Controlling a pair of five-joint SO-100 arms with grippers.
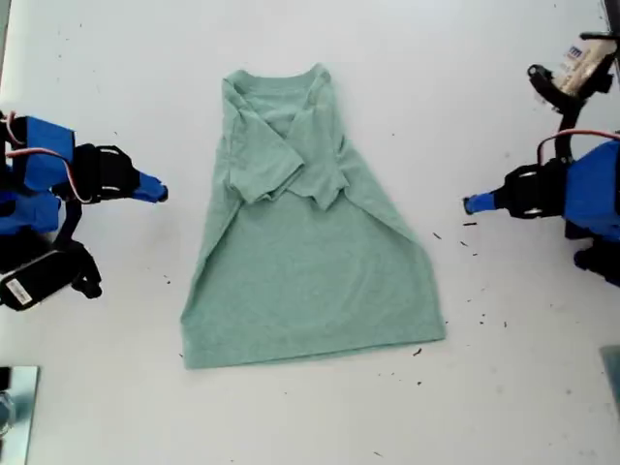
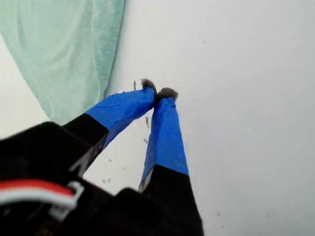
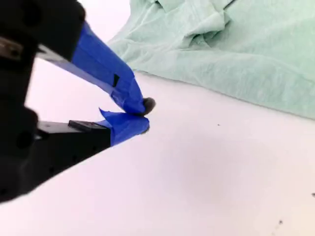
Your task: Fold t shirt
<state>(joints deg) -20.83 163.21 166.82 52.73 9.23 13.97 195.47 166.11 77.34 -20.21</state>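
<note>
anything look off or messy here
The shirt is folded unevenly: both sleeves are tucked in and bunched near the collar, and the body flares wider toward the hem. Small dark specks dot the table on the exterior view's right.

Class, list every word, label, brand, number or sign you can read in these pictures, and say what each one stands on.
None can be read.
White label on the arm part at the exterior view's upper right: dark print, too blurred to read.
White sticker on the black motor at the exterior view's lower left: too small to read.
The t shirt: plain, no print.
</note>
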